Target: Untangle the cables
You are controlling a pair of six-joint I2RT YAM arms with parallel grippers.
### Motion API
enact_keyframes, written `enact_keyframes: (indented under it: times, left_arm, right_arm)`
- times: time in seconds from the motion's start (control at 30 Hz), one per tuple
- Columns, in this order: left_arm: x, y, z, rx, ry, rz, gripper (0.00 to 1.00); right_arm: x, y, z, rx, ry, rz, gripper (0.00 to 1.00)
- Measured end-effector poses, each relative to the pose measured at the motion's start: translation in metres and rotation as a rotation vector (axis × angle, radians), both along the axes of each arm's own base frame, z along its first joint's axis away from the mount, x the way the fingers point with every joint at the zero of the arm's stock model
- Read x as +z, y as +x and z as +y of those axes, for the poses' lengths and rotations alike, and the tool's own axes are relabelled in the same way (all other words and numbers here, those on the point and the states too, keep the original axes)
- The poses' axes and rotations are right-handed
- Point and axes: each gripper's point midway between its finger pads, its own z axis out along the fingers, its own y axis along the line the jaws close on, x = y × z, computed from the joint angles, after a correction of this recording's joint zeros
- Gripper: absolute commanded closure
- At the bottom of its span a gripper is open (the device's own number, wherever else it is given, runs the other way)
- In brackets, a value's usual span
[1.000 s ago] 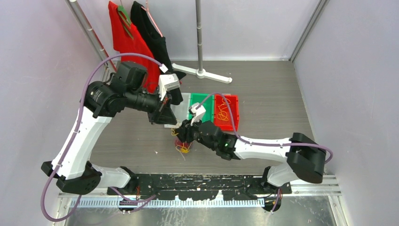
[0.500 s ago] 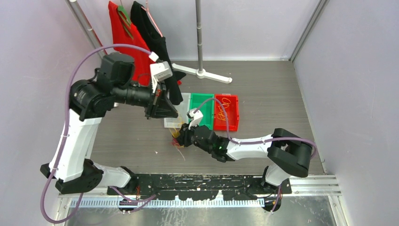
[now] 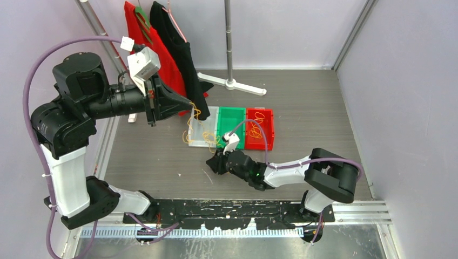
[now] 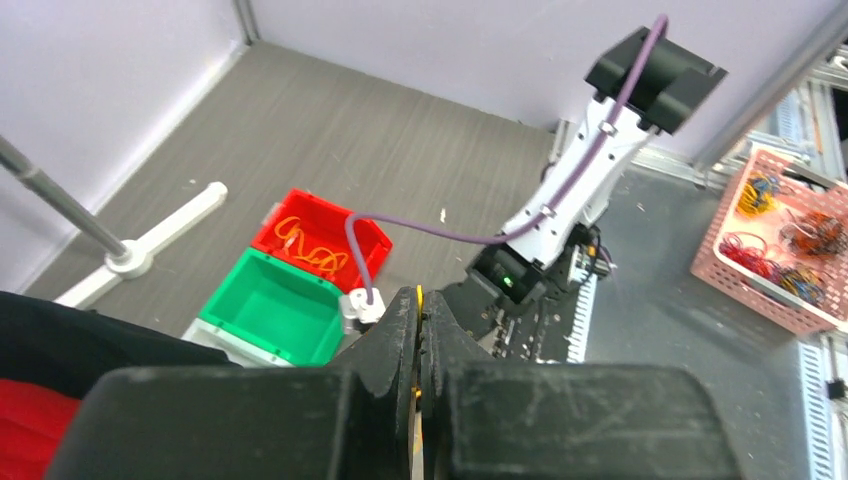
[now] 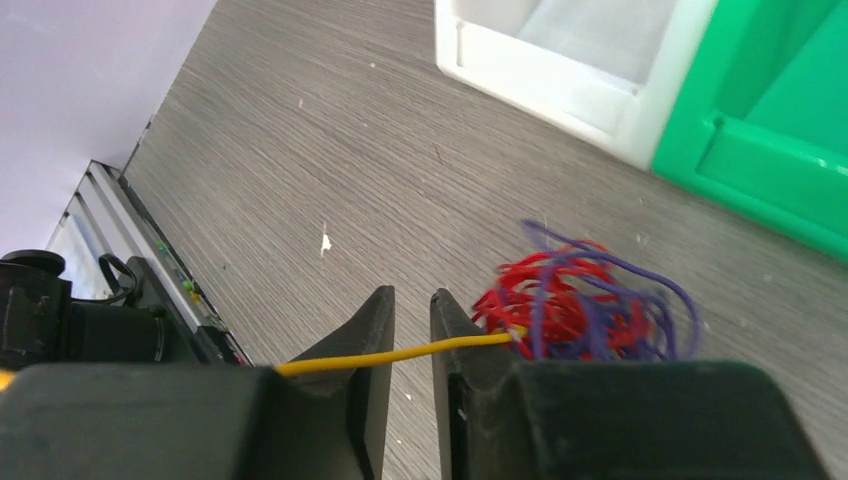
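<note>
My left gripper is raised over the white bin and is shut on an orange-yellow cable that hangs down in loops from it. A yellow sliver shows between its closed jaws in the left wrist view. My right gripper is low on the table. In the right wrist view its jaws stand a narrow gap apart. A yellow strand lies across its fingers and runs to a red and purple wad just to their right.
A green bin and a red bin holding an orange cable stand beside the white bin. A rack stand and hanging red and black clothes are at the back. A pink basket of cables sits off the table.
My left arm has lifted and swung back to the left, drawing the yellow cable up out of the wad. My right gripper has come down and is now low by the wad.
</note>
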Motion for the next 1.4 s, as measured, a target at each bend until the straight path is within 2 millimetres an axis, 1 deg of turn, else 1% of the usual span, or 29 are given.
enact_keyframes:
  times: [0.03,0.13,0.17,0.23,0.33,0.57,0.6,0.67,0.7,0.73,0.77,0.8,0.87,0.93,0.97,1.0,1.07,1.13,1.23,1.3,1.33,1.4]
  left_arm:
    - [0.002,0.003,0.0,0.011,-0.002,-0.01,1.0]
    - [0.008,0.012,0.002,0.053,-0.011,-0.053,1.0]
    - [0.011,0.015,0.003,0.067,-0.016,-0.07,1.0]
    - [0.017,0.021,0.005,0.098,-0.025,-0.107,1.0]
    - [0.029,0.029,0.01,0.146,-0.046,-0.176,1.0]
    - [0.069,0.042,0.033,0.291,-0.108,-0.37,1.0]
    - [0.078,0.045,0.037,0.319,-0.125,-0.406,1.0]
    - [0.093,0.047,0.045,0.364,-0.157,-0.466,1.0]
    - [0.098,0.047,0.049,0.383,-0.169,-0.491,1.0]
    - [0.102,0.045,0.053,0.393,-0.177,-0.51,1.0]
    - [0.104,0.04,0.056,0.393,-0.184,-0.519,1.0]
    - [0.104,0.038,0.057,0.387,-0.186,-0.52,1.0]
    - [0.1,0.033,0.056,0.368,-0.184,-0.511,1.0]
    - [0.094,0.028,0.057,0.357,-0.18,-0.501,1.0]
    - [0.091,0.027,0.057,0.353,-0.176,-0.496,1.0]
    - [0.087,0.027,0.056,0.347,-0.17,-0.49,1.0]
    - [0.081,0.029,0.053,0.336,-0.155,-0.475,1.0]
    - [0.072,0.033,0.047,0.321,-0.137,-0.452,1.0]
    - [0.052,0.039,0.037,0.29,-0.101,-0.393,1.0]
    - [0.031,0.044,0.028,0.265,-0.063,-0.338,1.0]
    - [0.019,0.047,0.023,0.254,-0.042,-0.302,1.0]
    - [0.001,0.051,0.017,0.236,-0.01,-0.252,1.0]
  right_arm:
    - [-0.002,-0.001,-0.002,-0.003,0.001,0.006,0.82]
    - [-0.017,-0.007,-0.01,-0.01,-0.021,0.034,0.97]
    - [-0.021,-0.009,-0.013,-0.012,-0.028,0.039,0.99]
    - [-0.026,-0.013,-0.015,-0.016,-0.04,0.052,0.99]
    - [-0.029,-0.016,-0.016,-0.023,-0.05,0.052,0.99]
    - [-0.037,-0.022,-0.021,-0.043,-0.086,0.044,0.99]
    - [-0.04,-0.023,-0.023,-0.045,-0.093,0.047,0.93]
    - [-0.049,-0.026,-0.03,-0.051,-0.119,0.057,0.55]
    - [-0.054,-0.028,-0.034,-0.053,-0.129,0.067,0.49]
    - [-0.058,-0.03,-0.038,-0.054,-0.139,0.076,0.47]
    - [-0.06,-0.032,-0.04,-0.054,-0.148,0.083,0.47]
    - [-0.06,-0.033,-0.043,-0.052,-0.156,0.086,0.49]
    - [-0.047,-0.034,-0.044,-0.047,-0.137,0.077,0.51]
    - [-0.026,-0.034,-0.043,-0.042,-0.097,0.057,0.44]
    - [-0.015,-0.034,-0.043,-0.04,-0.077,0.047,0.36]
    - [-0.004,-0.034,-0.042,-0.033,-0.056,0.035,0.32]
    - [0.014,-0.036,-0.039,-0.013,-0.028,0.022,0.29]
    - [0.03,-0.04,-0.038,0.018,-0.007,0.013,0.28]
    - [0.052,-0.048,-0.042,0.057,0.023,-0.003,0.29]
    - [0.067,-0.051,-0.046,0.07,0.042,-0.019,0.29]
    - [0.078,-0.052,-0.049,0.075,0.058,-0.033,0.29]
    - [0.093,-0.052,-0.052,0.076,0.084,-0.054,0.29]
